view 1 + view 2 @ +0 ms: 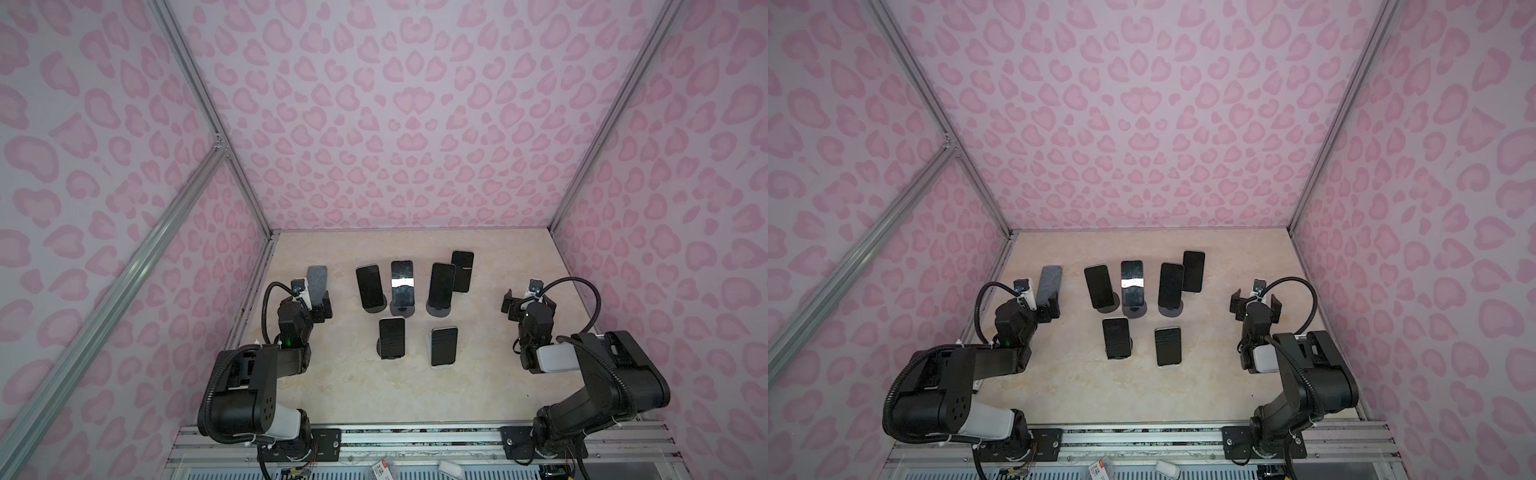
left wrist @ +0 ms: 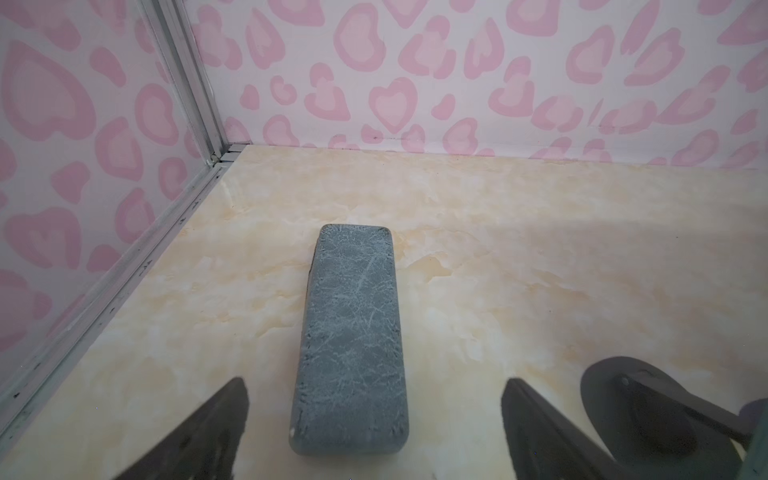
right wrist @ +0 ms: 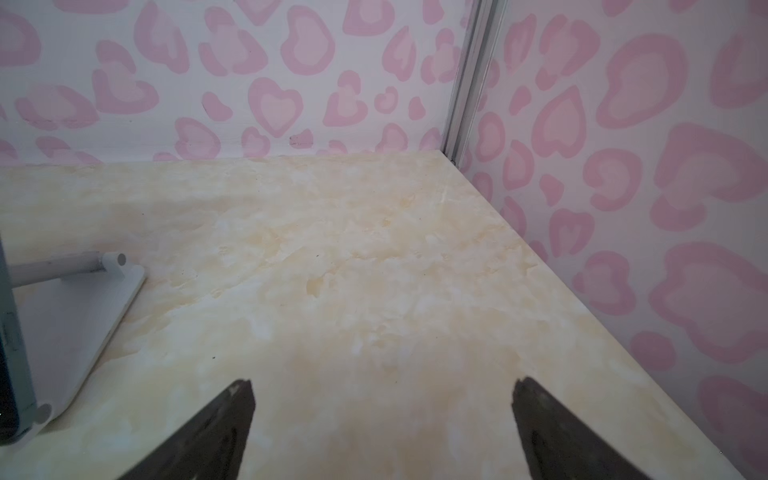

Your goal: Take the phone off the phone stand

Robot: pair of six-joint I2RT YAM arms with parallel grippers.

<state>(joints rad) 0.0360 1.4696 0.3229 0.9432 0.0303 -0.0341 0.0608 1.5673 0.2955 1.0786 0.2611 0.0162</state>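
Note:
Several dark phones point(image 1: 402, 286) point(image 1: 1132, 284) lean upright on phone stands point(image 1: 401, 311) in two rows at mid-table in both top views. A grey, scratched phone point(image 1: 318, 281) point(image 1: 1049, 283) point(image 2: 351, 340) lies flat on the table at the far left, off any stand. My left gripper point(image 1: 316, 305) point(image 1: 1047, 309) point(image 2: 376, 384) is open just in front of it. Its fingers point(image 2: 224, 419) stand wide on both sides of the phone's near end without touching it. My right gripper point(image 1: 528, 302) point(image 1: 1256, 306) point(image 3: 383, 383) hangs open over bare table at the right, holding nothing.
A dark round stand base point(image 2: 648, 415) sits close beside the left gripper. A white stand point(image 3: 79, 316) carrying a phone point(image 3: 8, 353) shows at the edge of the right wrist view. Pink patterned walls with metal rails point(image 1: 245, 299) enclose the marble-look table point(image 1: 478, 374).

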